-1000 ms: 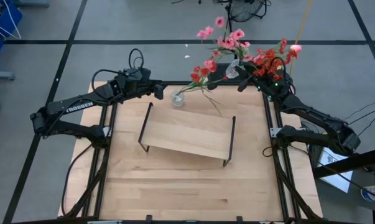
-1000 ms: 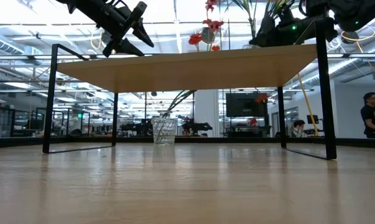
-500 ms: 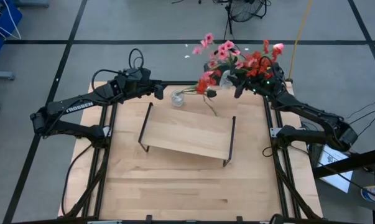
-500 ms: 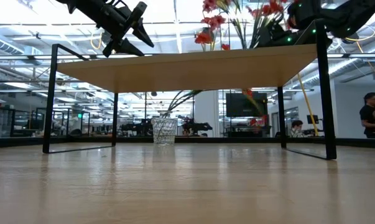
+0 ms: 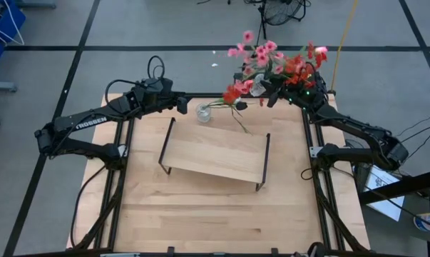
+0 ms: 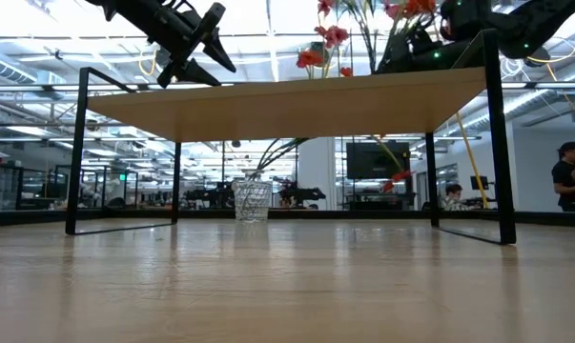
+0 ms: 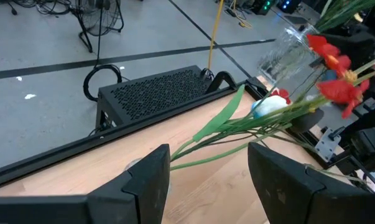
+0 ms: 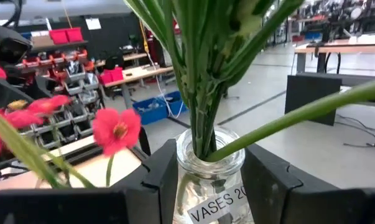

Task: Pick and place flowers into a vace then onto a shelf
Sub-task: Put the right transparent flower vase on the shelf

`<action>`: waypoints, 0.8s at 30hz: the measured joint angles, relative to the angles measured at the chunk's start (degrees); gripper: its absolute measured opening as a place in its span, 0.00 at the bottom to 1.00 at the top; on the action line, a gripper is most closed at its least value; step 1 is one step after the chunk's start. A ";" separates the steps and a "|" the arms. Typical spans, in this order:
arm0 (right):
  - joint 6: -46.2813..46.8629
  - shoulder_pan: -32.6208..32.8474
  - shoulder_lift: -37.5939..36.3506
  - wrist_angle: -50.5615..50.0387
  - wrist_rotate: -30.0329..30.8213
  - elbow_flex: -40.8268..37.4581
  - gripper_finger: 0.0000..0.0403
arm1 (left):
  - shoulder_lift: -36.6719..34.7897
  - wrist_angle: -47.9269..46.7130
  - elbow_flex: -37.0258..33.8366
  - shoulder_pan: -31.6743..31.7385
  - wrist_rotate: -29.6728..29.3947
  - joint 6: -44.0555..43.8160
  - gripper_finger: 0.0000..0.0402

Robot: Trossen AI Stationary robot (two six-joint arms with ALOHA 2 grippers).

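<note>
While the left gripper (image 5: 180, 105) waits with fingers spread near the table's (image 5: 200, 207) far edge | right gripper (image 5: 266, 91) clamps a glass vase (image 8: 211, 180) of flowers (image 5: 272, 64) aloft by the far right corner | second glass (image 5: 203, 113) stands behind the shelf (image 5: 215, 153) | several stems lean out of it.

The left gripper (image 7: 209, 180) has its two dark fingers (image 7: 148, 180) wide apart. Past them, long green flower stems (image 7: 237, 127) reach across the wooden table (image 7: 69, 180). Red blossoms (image 7: 333, 68) and a white bud (image 7: 268, 104) sit near a clear glass vase (image 7: 287, 56). A black box (image 7: 153, 93) lies behind.
</note>
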 joint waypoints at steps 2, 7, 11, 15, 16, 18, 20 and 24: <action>-0.78 0.02 0.69 -2.03 -0.13 1.78 0.33 | 0.00 -0.29 0.00 -0.01 0.00 -0.03 0.54; -2.39 0.02 5.10 -5.26 -3.89 4.95 0.33 | 0.00 -0.76 0.00 -0.15 -0.02 -1.09 0.54; -1.59 0.39 8.53 -5.01 -4.82 8.24 0.33 | 0.00 -0.79 0.00 -0.15 -0.04 -0.76 0.54; -1.88 0.44 11.59 -5.49 -4.74 11.19 0.33 | 0.00 -0.81 0.00 -0.15 -0.04 -0.66 0.54; -1.90 0.44 12.48 -5.37 -4.74 12.12 0.33 | 0.00 -0.79 0.00 -0.14 -0.05 -0.65 0.54; -2.16 0.44 14.11 -5.10 -5.21 14.12 0.33 | 0.00 -0.81 0.00 -0.13 -0.13 -0.64 0.54; -2.35 0.37 16.03 -5.12 -6.46 16.40 0.33 | 0.00 -0.81 0.00 -0.13 -0.75 -0.61 0.54; -3.33 0.37 19.48 -6.20 -6.40 20.64 0.33 | 0.00 -0.81 0.00 -0.11 -1.62 -0.29 0.54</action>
